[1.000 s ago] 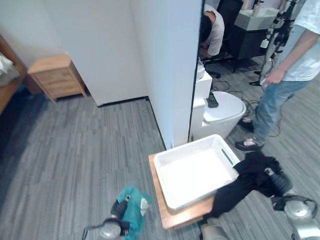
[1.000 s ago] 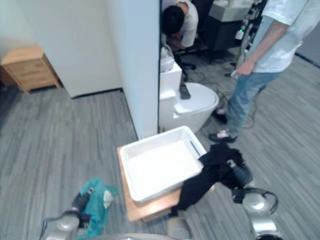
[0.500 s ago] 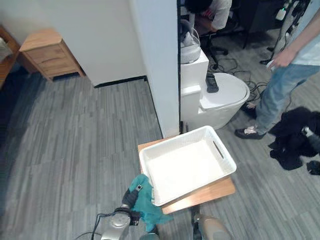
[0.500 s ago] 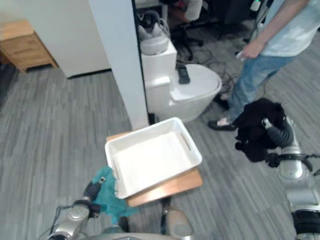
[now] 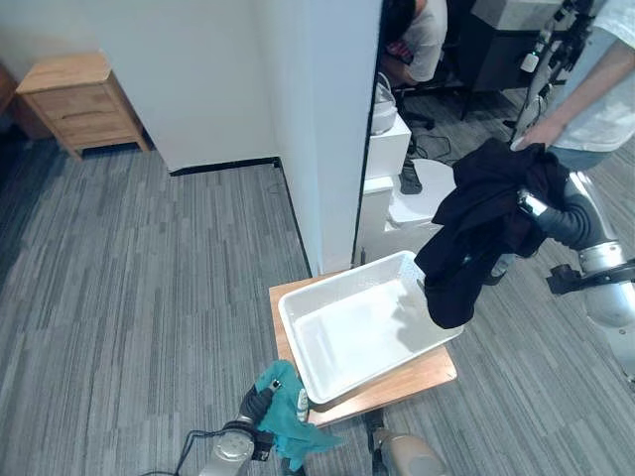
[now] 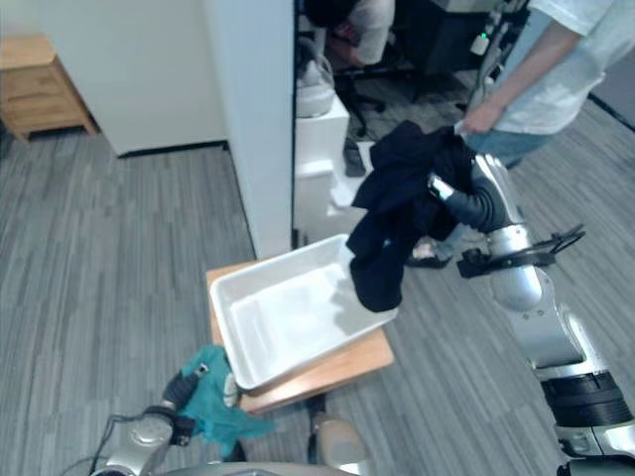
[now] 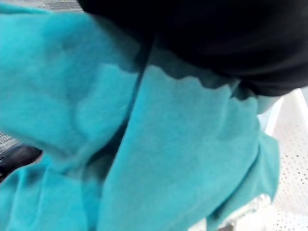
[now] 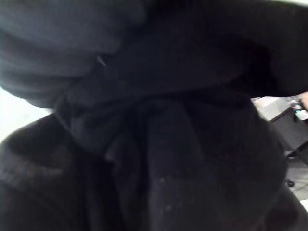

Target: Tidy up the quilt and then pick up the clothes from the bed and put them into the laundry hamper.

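The white laundry hamper (image 5: 342, 342), a shallow perforated basket, rests on a low wooden stand (image 5: 422, 375). My right hand (image 5: 529, 205) is raised at the right, shut on a black garment (image 5: 476, 228). The cloth hangs from that hand with its lower end over the hamper's right corner. In the right wrist view the black garment (image 8: 159, 125) covers the fingers. Low at the hamper's near-left corner, my left hand (image 5: 260, 403) is shut on a teal garment (image 5: 288, 416). The teal garment (image 7: 159, 144) lies bunched against the hamper's rim in the left wrist view.
A white partition wall (image 5: 327, 129) ends just behind the hamper. A white toilet-shaped unit (image 5: 422, 198) stands past it. A person in jeans (image 5: 595, 99) is close behind my right arm. A wooden nightstand (image 5: 74, 99) sits far left on grey carpet.
My right arm has lifted the black garment and swung it left, from out at the right side to over the hamper's right corner. The camera has shifted. My left hand keeps the teal garment by the hamper.
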Controlling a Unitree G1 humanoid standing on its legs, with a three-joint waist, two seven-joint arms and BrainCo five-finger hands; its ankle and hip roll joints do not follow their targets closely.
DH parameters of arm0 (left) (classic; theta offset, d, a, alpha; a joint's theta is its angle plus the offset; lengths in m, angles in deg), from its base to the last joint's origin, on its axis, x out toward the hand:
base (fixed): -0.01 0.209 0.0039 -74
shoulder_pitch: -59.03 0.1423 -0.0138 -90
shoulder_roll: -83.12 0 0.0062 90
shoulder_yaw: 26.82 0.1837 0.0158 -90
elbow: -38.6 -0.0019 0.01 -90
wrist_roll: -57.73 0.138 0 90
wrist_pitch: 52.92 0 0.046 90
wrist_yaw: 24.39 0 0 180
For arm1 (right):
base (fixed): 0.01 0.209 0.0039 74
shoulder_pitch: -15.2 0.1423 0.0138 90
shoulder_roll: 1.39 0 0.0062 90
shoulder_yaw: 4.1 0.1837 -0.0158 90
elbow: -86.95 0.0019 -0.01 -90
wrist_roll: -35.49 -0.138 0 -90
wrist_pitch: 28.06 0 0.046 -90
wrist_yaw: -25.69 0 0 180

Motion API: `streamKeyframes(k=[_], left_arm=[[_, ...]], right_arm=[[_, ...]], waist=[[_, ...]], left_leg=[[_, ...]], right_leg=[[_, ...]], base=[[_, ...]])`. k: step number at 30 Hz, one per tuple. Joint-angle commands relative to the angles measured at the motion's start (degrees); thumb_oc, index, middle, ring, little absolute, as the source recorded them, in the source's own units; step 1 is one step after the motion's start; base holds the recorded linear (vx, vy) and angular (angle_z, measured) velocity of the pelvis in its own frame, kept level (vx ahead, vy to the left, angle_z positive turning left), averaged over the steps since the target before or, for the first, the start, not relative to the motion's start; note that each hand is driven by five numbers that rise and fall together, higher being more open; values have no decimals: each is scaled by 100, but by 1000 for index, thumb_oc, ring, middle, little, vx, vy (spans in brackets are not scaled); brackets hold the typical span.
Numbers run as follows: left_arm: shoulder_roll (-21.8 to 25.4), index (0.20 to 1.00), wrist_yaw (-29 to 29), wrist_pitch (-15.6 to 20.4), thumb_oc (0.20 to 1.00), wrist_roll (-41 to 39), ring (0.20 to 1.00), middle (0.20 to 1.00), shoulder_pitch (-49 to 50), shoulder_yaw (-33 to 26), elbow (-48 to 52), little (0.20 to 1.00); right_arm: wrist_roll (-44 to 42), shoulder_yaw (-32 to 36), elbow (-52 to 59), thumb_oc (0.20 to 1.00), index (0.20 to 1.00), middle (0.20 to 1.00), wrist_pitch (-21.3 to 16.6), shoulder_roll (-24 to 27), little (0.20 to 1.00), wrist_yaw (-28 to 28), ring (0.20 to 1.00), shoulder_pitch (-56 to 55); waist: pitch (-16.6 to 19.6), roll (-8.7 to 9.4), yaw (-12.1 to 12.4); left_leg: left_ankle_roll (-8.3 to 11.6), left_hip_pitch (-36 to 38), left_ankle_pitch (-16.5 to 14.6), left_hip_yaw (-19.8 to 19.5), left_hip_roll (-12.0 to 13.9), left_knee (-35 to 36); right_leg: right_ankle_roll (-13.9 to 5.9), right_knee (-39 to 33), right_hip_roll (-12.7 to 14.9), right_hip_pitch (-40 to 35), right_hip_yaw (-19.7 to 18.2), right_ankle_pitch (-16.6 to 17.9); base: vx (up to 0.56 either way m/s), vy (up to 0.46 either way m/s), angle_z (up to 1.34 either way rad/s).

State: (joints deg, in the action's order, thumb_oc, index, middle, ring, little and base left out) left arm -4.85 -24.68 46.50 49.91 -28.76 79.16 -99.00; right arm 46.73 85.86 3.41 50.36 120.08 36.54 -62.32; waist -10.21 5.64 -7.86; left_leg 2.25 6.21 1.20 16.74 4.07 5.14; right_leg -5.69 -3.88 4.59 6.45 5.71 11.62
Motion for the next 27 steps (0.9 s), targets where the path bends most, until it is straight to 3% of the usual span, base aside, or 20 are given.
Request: streamKeyframes(k=[1,8,12,16,17,18,19,20,22,27], left_arm=[[205,200,-119,245,200,-69,200,200,-12,-262,341,200],[198,200,-122,279,200,-143,200,200,259,-433,635,200],[324,200,-173,357,200,-214,200,200,388,-397,1221,200],[519,200,-237,518,200,-312,200,200,434,-441,1993,200],[664,200,-329,648,200,-362,200,200,437,-549,2596,200],[671,200,-329,637,200,-363,200,200,450,-559,2615,200],[685,200,-327,697,200,-559,200,200,495,-676,2937,200],[686,200,-326,696,200,-559,200,200,497,-679,2940,200],[887,200,-544,930,200,-761,200,200,527,-1158,4143,200],[1158,200,-594,1097,200,-622,200,200,222,-1366,5342,200]], right_arm=[[-224,1,357,200,200,200,-235,-163,200,-192,200,640],[-366,-997,170,200,200,200,-234,-597,200,-791,200,727],[-240,-1739,-976,200,200,200,-88,-1110,200,-853,200,902],[104,-2026,-1986,200,200,200,83,-1438,200,-659,200,1014],[340,-2053,-2674,429,429,429,237,-1591,429,-492,429,1003],[345,-2063,-2693,429,429,429,228,-1603,429,-481,429,1014],[615,-2045,-3188,1000,1000,1000,424,-1709,1000,-327,1000,1040],[615,-2048,-3191,1000,1000,1000,423,-1712,1000,-325,1000,1042],[1547,-1884,-4198,1000,1000,1000,967,-1896,1000,188,1000,1236],[2384,-1509,-3904,1000,1000,1000,1232,-1482,1000,628,1000,974]], waist=[[195,15,358],[210,-41,542],[120,-167,741],[52,-264,883],[38,-332,964],[40,-327,953],[43,-361,984],[43,-360,980],[72,-474,1036],[152,-538,819]], left_leg=[[158,250,-353,-11,210,-14],[247,265,-278,-73,308,-14],[313,144,-176,-249,370,-14],[348,44,-101,-380,394,-14],[366,-14,-69,-440,407,-14],[368,-17,-68,-447,408,-14],[374,-33,-60,-476,413,-14],[374,-33,-59,-478,413,-14],[385,-30,-35,-531,425,-14],[398,59,-62,-479,443,-14]], right_leg=[[-505,280,510,-382,-245,-359],[-455,-69,495,-663,-24,-366],[-412,-112,483,-736,196,-444],[-382,-112,472,-762,333,-493],[-374,-112,473,-768,392,-527],[-373,-112,472,-768,399,-528],[-369,-112,475,-790,441,-542],[-369,-112,475,-792,443,-542],[-351,-112,456,-845,456,-554],[-328,-112,439,-892,380,-583]], base=[[56,-99,10],[23,-54,-2],[-8,-59,19],[-21,-36,34],[-27,-42,20],[-13,-33,19],[2,-8,28],[7,-14,32],[-8,-14,26],[-5,-1,2]])
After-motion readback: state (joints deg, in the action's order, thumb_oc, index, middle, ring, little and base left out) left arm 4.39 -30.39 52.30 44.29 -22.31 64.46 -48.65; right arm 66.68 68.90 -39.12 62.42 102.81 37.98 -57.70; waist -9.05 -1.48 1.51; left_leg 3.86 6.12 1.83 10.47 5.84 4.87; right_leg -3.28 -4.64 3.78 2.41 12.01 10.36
